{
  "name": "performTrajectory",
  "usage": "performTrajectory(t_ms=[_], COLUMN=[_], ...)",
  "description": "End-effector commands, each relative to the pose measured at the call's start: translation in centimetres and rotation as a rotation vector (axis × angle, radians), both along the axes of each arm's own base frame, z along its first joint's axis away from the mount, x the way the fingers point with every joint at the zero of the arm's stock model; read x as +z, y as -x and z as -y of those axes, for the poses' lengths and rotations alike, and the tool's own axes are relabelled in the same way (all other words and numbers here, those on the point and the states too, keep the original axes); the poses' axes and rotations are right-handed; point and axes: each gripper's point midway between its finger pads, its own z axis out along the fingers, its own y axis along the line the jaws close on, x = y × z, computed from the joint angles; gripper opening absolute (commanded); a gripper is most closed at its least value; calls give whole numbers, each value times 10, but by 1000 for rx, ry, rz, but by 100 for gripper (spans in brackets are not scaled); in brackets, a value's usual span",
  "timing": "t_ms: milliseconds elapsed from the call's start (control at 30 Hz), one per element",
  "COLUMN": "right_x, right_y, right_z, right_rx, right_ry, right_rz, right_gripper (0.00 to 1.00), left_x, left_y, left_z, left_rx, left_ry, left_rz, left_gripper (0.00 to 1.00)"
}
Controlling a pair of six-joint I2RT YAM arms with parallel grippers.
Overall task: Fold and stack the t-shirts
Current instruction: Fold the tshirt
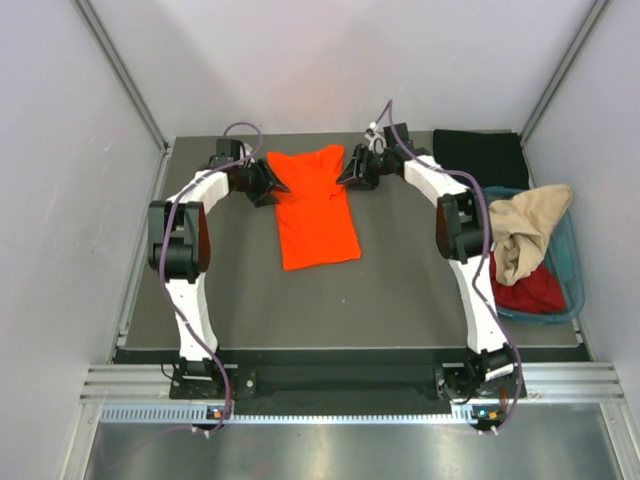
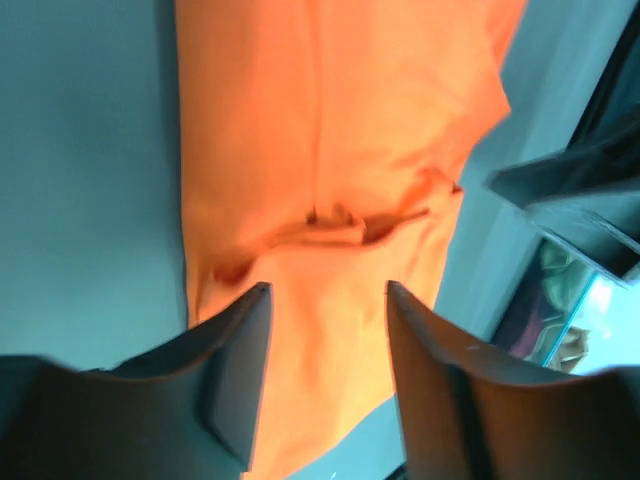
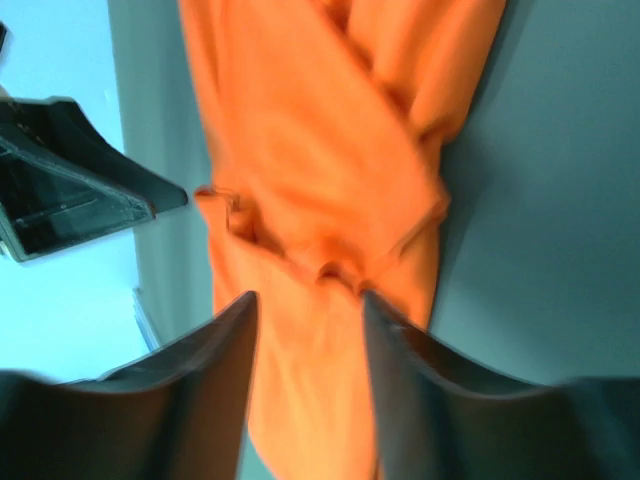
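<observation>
On the far middle of the table point(image 1: 400, 290): bright orange t-shirt point(image 1: 315, 210), flat, sides folded in to a long narrow panel, creased and bunched near the far end. At the far right corner: black t-shirt point(image 1: 480, 155), flat. Over the teal tub's point(image 1: 572, 262) rim: beige t-shirt point(image 1: 525, 230), crumpled. Beneath it, inside: dark red t-shirt point(image 1: 530, 292), bunched.

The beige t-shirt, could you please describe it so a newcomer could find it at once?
On the table, far right, stands a teal tub. The beige t-shirt is heaped in it, draping over the rim. It is the only pale cloth; the dark red t-shirt lies partly under it.
</observation>
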Motion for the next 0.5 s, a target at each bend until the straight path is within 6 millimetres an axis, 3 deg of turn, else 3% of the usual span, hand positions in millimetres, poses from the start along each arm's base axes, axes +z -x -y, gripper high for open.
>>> performTrajectory(t_ms=[0, 100, 133, 167, 200, 233, 300, 333, 367, 467], right_x=[89, 89, 77, 84, 84, 69, 72, 66, 62, 49], right_y=[8, 32, 46, 54, 64, 78, 94, 108, 114, 143], right_z=[44, 59, 62, 63, 62, 65, 67, 69, 69, 71], right_rx=[-7, -4, 8, 26, 50, 63, 91, 103, 112, 130], right_ry=[77, 98, 110, 110, 102, 113, 106, 106, 98, 78], right_rz=[180, 143, 93, 111, 102, 56, 68, 41, 37, -22], right_gripper=[52, 65, 69, 70, 71, 71, 72, 71, 71, 70], left_x=[74, 79, 65, 77, 73, 57, 55, 36, 39, 24], left_y=[7, 39, 56, 67, 78, 97, 121, 141, 149, 181], left_z=[-15, -25, -25, -24, -21, -19, -12, -12, -10, -3], left_rx=[-16, -15, -20, -23, -31, -44, -64, -68, -60, -39], left_ry=[-97, -153, -157, -151, -141, -131, -109, -106, -93, -40], left_rz=[150, 132, 89, 113, 98, 45, 24, -36, -29, -93], left_gripper=[56, 70, 72, 74, 75, 75, 75, 75, 75, 75])
